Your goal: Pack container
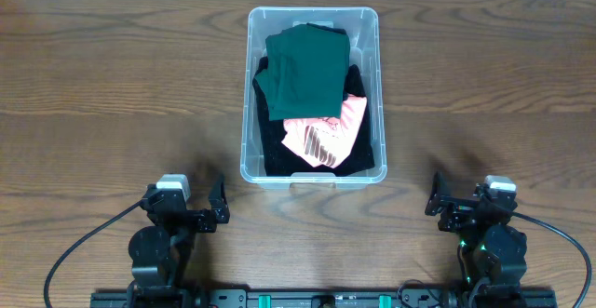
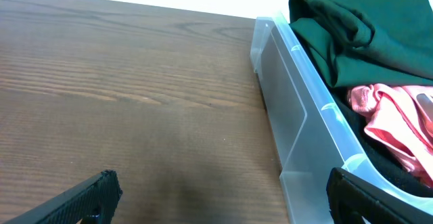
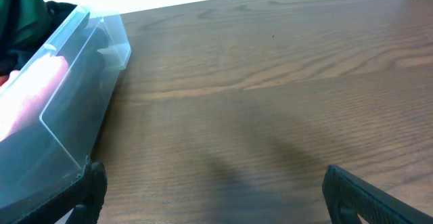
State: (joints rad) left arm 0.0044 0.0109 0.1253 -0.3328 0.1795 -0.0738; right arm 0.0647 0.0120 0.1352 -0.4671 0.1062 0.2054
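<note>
Sitting toward twelve o'clock on the table (image 1: 112, 85) in the overhead view, the container (image 1: 249, 113) held a green cloth (image 1: 307, 66), a pink cloth (image 1: 321, 139) and a black cloth (image 1: 275, 154). The left gripper (image 1: 220, 203) lay at seven o'clock, the right gripper (image 1: 436, 203) at five. The left wrist view showed jaws released, empty, the container at three o'clock. The right wrist view showed jaws likewise released, the container at nine

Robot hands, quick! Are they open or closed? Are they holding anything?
Left gripper: open, holding nothing.
Right gripper: open, holding nothing.
</note>
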